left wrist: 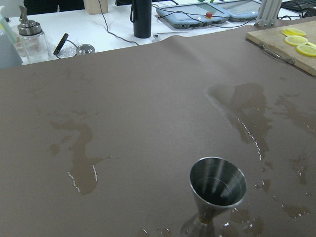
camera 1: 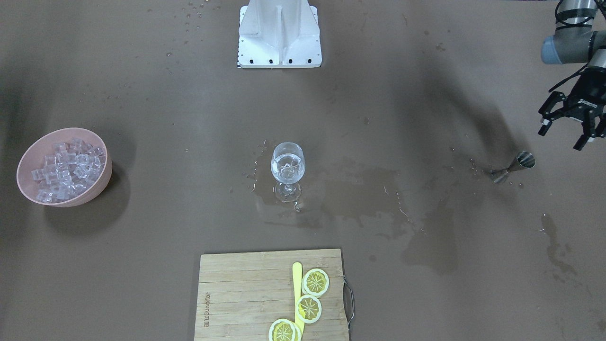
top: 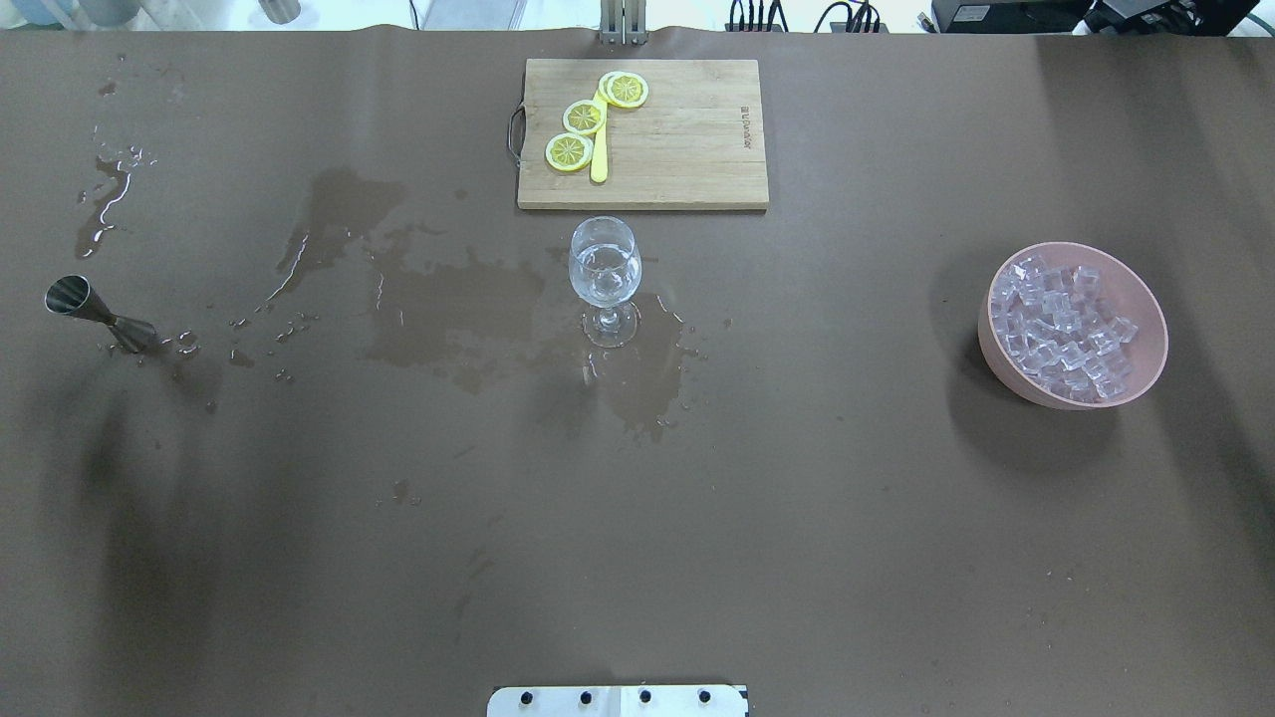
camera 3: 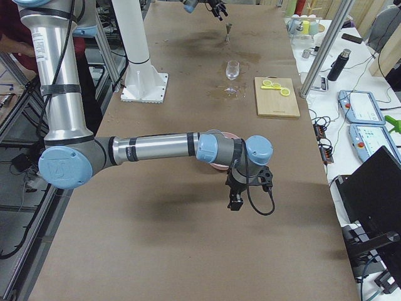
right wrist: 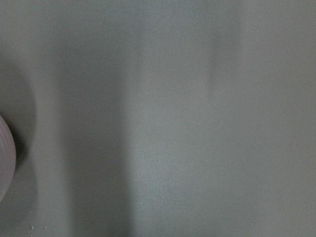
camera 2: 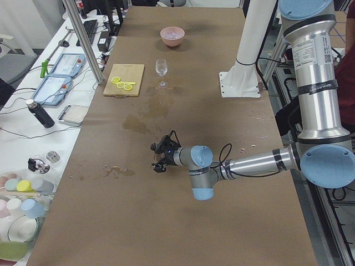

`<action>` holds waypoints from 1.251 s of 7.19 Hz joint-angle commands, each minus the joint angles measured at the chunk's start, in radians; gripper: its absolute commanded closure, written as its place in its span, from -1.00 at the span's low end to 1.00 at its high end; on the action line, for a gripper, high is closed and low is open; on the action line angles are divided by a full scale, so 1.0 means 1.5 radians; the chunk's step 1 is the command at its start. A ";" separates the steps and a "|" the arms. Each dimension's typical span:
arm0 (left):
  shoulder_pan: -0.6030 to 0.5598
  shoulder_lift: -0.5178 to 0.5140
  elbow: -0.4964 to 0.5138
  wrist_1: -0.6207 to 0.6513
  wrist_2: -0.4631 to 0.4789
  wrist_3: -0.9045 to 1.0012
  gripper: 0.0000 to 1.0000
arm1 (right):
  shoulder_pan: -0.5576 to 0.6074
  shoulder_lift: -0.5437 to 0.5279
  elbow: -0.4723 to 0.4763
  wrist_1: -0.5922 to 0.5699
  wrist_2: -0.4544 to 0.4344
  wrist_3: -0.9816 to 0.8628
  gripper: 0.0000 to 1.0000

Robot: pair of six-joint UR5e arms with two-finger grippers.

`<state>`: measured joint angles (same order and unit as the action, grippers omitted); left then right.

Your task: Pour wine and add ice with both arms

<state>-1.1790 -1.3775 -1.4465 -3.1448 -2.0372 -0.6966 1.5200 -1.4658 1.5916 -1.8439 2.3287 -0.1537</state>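
Inside the glass [camera 1: 276,167], seemingly clear wine [camera 1: 288,174]

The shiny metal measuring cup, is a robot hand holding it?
No, the metal measuring cup stands alone on the brown table, apart from the left gripper.

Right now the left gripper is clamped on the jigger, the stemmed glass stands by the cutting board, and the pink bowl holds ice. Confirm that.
Wrong on the grip. The front-facing view shows the left gripper open and clear of the jigger, which stands free on the table. The stemmed glass does stand by the cutting board, and the pink bowl holds ice.
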 commanded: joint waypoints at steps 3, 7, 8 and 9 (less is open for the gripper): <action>-0.194 -0.120 -0.044 0.365 -0.229 0.049 -0.97 | 0.007 0.004 0.006 0.000 -0.001 0.007 -1.00; -0.281 -0.174 -0.051 0.721 -0.254 0.331 -0.97 | 0.007 0.010 0.005 0.000 0.000 0.017 -1.00; -0.301 -0.176 -0.058 0.789 -0.255 0.352 -0.97 | 0.006 0.009 0.004 0.000 0.001 0.020 -1.00; -0.302 -0.175 -0.056 0.810 -0.248 0.353 -0.97 | 0.006 0.007 0.005 0.000 0.000 0.020 -1.00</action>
<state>-1.6155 -1.6388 -1.5295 -2.0063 -2.4132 -0.1960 1.5300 -1.4531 1.5981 -1.8439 2.3293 -0.1258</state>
